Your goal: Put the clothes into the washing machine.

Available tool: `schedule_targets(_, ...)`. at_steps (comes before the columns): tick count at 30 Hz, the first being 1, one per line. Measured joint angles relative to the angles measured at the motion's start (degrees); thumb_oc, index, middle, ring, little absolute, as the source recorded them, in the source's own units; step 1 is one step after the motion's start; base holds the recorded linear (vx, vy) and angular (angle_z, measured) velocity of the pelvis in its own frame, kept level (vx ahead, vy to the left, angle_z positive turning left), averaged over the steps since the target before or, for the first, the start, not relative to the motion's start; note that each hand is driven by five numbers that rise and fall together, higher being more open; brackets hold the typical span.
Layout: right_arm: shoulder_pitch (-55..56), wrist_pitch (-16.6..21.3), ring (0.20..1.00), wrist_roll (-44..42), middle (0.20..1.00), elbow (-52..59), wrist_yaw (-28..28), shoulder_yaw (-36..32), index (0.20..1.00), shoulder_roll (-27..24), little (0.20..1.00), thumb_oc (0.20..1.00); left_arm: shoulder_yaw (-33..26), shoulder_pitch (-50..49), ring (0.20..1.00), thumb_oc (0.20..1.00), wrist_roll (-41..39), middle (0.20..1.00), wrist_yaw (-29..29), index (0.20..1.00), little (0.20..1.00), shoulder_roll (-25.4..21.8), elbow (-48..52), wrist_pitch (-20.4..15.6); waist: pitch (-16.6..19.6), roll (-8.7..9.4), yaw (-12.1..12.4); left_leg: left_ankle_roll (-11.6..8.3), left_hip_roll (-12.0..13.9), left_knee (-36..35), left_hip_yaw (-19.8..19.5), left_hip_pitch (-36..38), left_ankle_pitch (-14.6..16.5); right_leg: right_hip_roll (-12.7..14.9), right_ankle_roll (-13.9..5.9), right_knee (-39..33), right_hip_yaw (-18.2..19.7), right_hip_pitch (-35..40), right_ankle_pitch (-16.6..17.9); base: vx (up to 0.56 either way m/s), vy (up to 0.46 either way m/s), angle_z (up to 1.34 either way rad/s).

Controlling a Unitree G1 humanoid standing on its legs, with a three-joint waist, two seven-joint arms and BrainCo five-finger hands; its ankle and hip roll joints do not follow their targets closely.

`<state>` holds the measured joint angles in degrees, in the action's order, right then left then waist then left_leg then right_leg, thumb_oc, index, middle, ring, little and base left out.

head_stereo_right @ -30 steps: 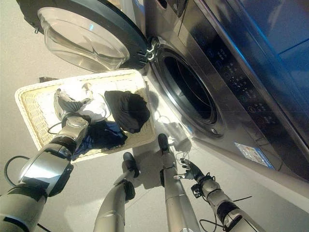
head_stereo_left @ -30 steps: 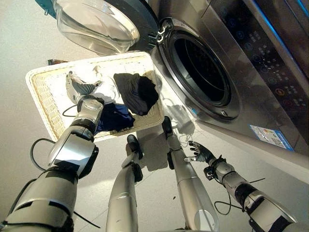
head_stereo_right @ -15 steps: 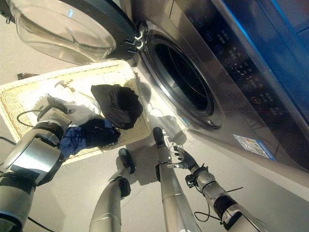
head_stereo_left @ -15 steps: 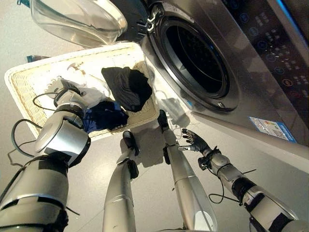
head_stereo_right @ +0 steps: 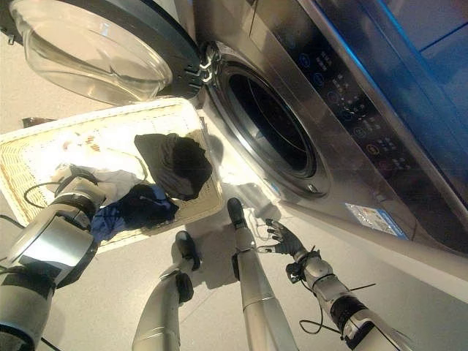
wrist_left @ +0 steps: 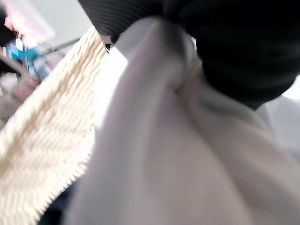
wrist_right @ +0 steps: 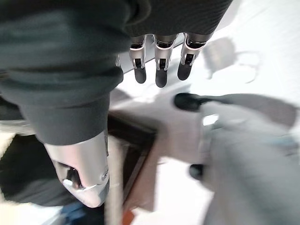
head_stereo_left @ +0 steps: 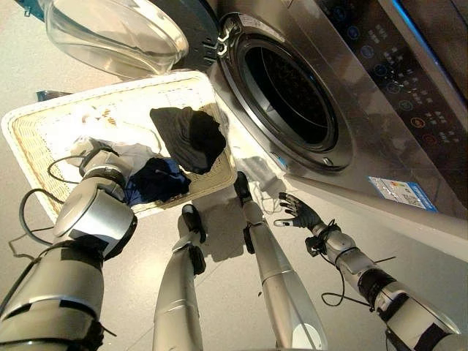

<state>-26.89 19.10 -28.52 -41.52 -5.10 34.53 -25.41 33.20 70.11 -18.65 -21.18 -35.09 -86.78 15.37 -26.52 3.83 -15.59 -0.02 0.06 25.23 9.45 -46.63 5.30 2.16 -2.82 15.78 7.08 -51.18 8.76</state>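
A pale wicker basket (head_stereo_left: 33, 142) lies on the floor in front of the washing machine's round drum opening (head_stereo_left: 289, 95). In it are a black garment (head_stereo_left: 189, 135), a white garment (head_stereo_left: 131, 152) and a dark blue one (head_stereo_left: 157, 179). My left arm reaches into the basket, and my left hand (wrist_left: 243, 51) is pushed into the white garment (wrist_left: 178, 154), which hides its fingers. My right hand (head_stereo_left: 296, 212) hovers low beside the machine's front, below the drum opening, with its fingers (wrist_right: 159, 70) straight and spread and nothing in it.
The machine's glass door (head_stereo_left: 110, 33) is swung wide open above the basket's far side. The control panel (head_stereo_left: 395, 66) runs along the machine's top right. Grey floor (head_stereo_left: 219, 292) lies between the basket and my right hand.
The camera has shifted. My left hand, seen above the white garment a second ago, has sunk into it. My right hand stays open in much the same place.
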Motion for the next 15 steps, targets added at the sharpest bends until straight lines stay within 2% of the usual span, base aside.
schedule_targets(2,1.0,0.6,1.000,-1.0,1.000,4.2,2.0,-0.2,1.000,-0.2,1.000,1.000,-6.7,-2.8,0.200,0.200,-11.2,0.200,0.0,0.200,0.200,0.1,2.5,-6.8,0.0,0.02,1.0,-0.19,-0.1,-0.9,-0.4,1.4,-0.4,0.1,-0.01,-0.1,-0.3,1.3,-0.2,-0.02,-0.060,0.14)
schedule_targets(3,1.0,1.4,1.000,-1.2,1.000,6.0,2.9,-0.2,1.000,0.4,1.000,1.000,-8.7,-5.5,0.200,0.200,-17.5,0.200,0.2,0.200,0.200,0.7,4.8,-11.7,0.0,0.04,1.0,-0.39,-0.2,-1.9,-0.9,2.6,-0.9,0.3,-0.03,-0.8,-1.2,2.7,-0.4,-0.06,-0.130,0.23)
schedule_targets(5,1.4,1.8,1.000,-1.4,1.000,9.0,4.6,-0.5,1.000,0.4,1.000,1.000,-12.6,-9.1,0.200,0.200,-22.5,0.200,-0.2,0.200,0.200,1.4,10.7,-15.8,-0.1,0.16,1.9,-0.61,-0.2,-4.2,-2.3,3.8,-2.3,0.6,-0.01,-1.6,-1.7,4.0,-0.3,-0.07,-0.152,0.31)
schedule_targets(6,3.5,2.0,1.000,-1.4,1.000,13.9,6.1,-1.4,1.000,-0.2,1.000,1.000,-17.0,-14.1,0.200,0.200,-24.8,0.200,-1.5,0.200,0.200,2.5,21.1,-18.6,-0.1,0.23,2.5,-0.96,-0.5,-5.6,-3.3,4.7,-3.2,0.7,0.11,-2.2,-2.3,4.8,-0.3,-0.05,-0.128,0.38)
schedule_targets(8,3.3,3.6,1.000,-1.4,1.000,15.3,7.7,-2.5,1.000,1.1,1.000,1.000,-16.7,-17.2,0.200,0.200,-25.4,0.200,-4.0,0.200,0.200,4.8,26.0,-23.4,-0.3,0.45,2.8,-1.60,-0.5,-7.2,-5.2,6.1,-4.5,0.5,0.89,-3.5,-3.9,7.1,-0.1,-0.06,-0.139,0.45)
schedule_targets(11,2.0,4.9,1.000,-1.4,1.000,16.1,9.9,-4.4,1.000,2.0,1.000,1.000,-16.8,-19.6,0.200,0.200,-24.8,0.200,-10.0,0.200,0.200,6.9,29.5,-26.8,-0.5,0.76,4.6,-2.56,-0.2,-10.9,-7.1,8.7,-6.6,0.2,1.50,-5.3,-5.2,9.7,-0.1,-0.05,-0.113,0.31)
schedule_targets(15,1.0,5.7,1.000,-1.4,1.000,16.7,10.9,-5.6,1.000,1.9,1.000,1.000,-18.8,-20.9,0.200,0.200,-23.0,0.200,-14.4,0.200,0.200,6.3,29.6,-28.4,-2.3,0.76,6.0,-3.21,0.3,-14.8,-8.3,12.8,-8.5,0.2,2.14,-7.4,-7.1,13.5,0.3,-0.04,-0.067,0.15)
